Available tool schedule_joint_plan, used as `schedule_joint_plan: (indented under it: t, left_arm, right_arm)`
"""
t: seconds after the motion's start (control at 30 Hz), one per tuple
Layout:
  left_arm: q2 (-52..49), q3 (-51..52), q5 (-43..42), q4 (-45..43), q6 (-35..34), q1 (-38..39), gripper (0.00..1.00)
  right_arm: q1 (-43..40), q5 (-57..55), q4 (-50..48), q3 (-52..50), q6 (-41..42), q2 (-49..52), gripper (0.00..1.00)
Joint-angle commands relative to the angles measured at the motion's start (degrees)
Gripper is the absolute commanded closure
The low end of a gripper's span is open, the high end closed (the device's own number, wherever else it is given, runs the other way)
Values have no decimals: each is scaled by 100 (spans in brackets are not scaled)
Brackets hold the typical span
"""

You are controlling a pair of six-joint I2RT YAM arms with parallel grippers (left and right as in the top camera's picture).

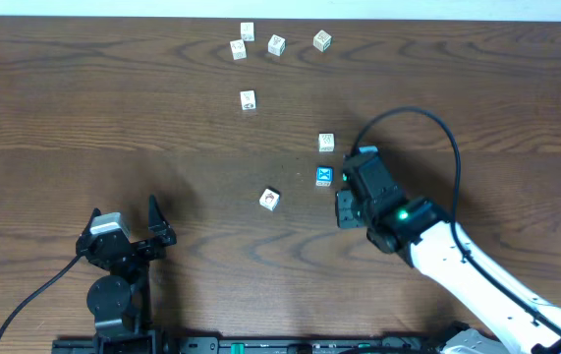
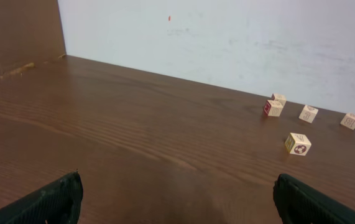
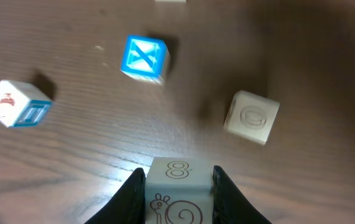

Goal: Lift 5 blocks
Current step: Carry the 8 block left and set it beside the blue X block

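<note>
**Right arm has one cube pinched; the set-down is the next step**

The right gripper is drawn in to a narrow gap around the snail cube. This is a whitish block with an "8" on its top and a snail on its near face. One finger presses each side, and the hold looks square. From above, the gripper's body hides this cube. It is just to the right of the blue X cube and a little nearer the robot. It has left the table.

The cream cube lies just beyond the blue X cube. The red-picture cube lies near its left side and slightly closer to the robot. A far group of cubes sits well beyond it, toward the table's far edge. The left gripper is parked well to the left of the blue X cube at the near edge, spread wide and holding nothing.

This looks like the grasp-and-place of one block out of many. The next move calls for setting the cube down and letting it go. The blue X cube and cream cube are close enough that a sideways swing could knock them. After this one is set back down, the blue X cube is the nearest candidate.
</note>
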State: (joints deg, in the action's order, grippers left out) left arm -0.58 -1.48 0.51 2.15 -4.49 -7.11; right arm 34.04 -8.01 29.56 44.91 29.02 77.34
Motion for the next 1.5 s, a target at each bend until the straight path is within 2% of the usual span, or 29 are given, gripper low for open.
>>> schedule_joint_plan:
  t: [0.0,0.27,0.57,0.83,1.1,1.27,1.47]
  left_arm:
    - [35,125,98,201,-11,-20,2]
    - [35,125,98,201,-11,-20,2]
    - [35,125,98,201,-11,-20,2]
    - [35,125,98,201,-11,-20,2]
    - [35,125,98,201,-11,-20,2]
    - [35,125,98,201,-11,-20,2]
    - [35,125,98,201,-11,-20,2]
  right_arm:
    - [92,-201,-256,-468,1169,22,96]
    - [127,-50,-673,-1001,1309,35,91]
    - [127,573,-1209,-1010,-39,92,91]
    - [127,573,-1537,-1010,-59,391,88]
    - [127,619,-2004,-1010,-35,1161,87]
    - [127,643,-2295,-1010,-35,1464,74]
    - [127,638,-2420,-1010,-37,1469,67]
